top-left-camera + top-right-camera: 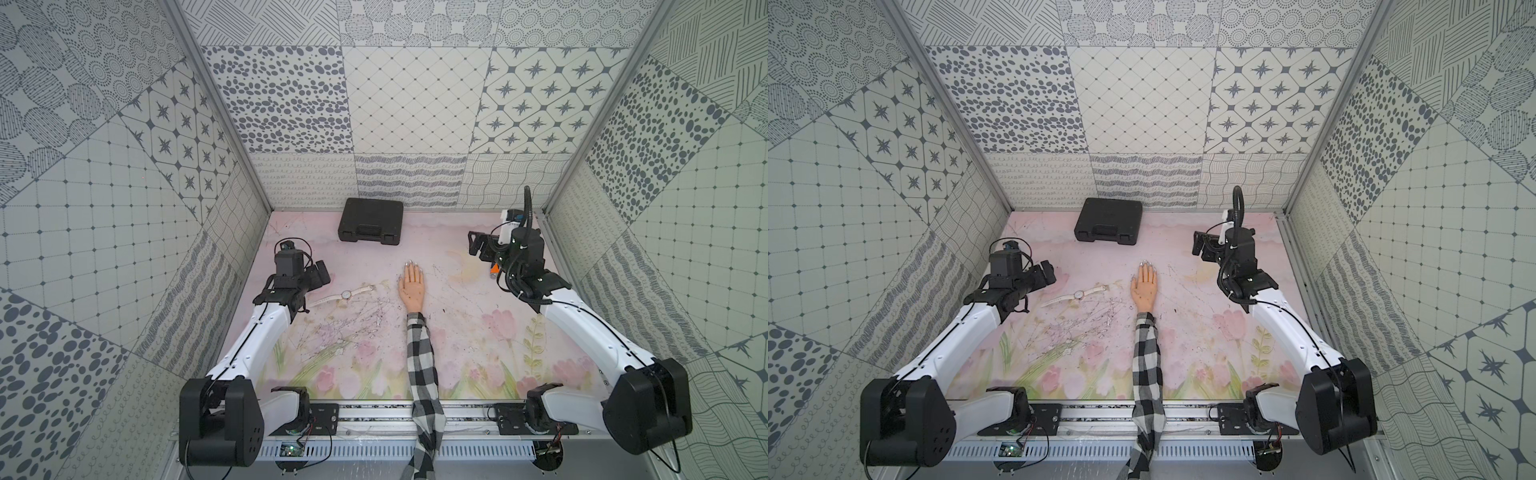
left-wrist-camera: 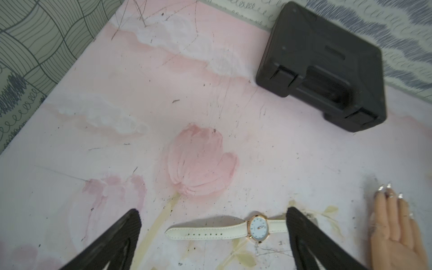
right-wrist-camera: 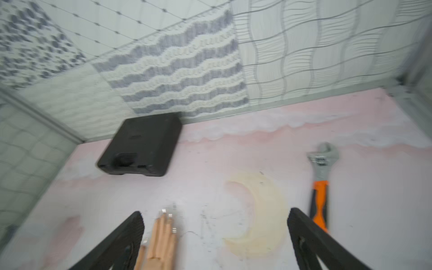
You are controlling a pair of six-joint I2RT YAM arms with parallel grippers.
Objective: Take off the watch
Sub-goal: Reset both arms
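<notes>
Jaws on both arms are seen spread wide and empty. Between the left jaws nothing is pinched, and between the right jaws only desk (image 1: 365, 266) and the mannequin hand's fingers are shown (that picture is blurred).

The watch (image 2: 258, 228) lies flat on the desk with its strap unfastened and stretched out. In both top views it is found between the left jaws and the mannequin hand (image 1: 411, 286), near the hand but apart from it (image 1: 1079, 294). The wrist above the checked sleeve (image 1: 422, 374) is bare, so the task is judged to be done, or nearly. The open left jaws beside the strap end fit a release just made, though this cannot be proved.

Room for moving is good around the watch: no wall or object but the mannequin hand is close to it. The black case (image 1: 371, 222) is pushed against the back wall, well apart. Less room is left on the right, where the right jaws hang near the far corner and the wrench (image 3: 321, 184) lies just beside them, close to the side wall. Any retreat there should be made with care.
</notes>
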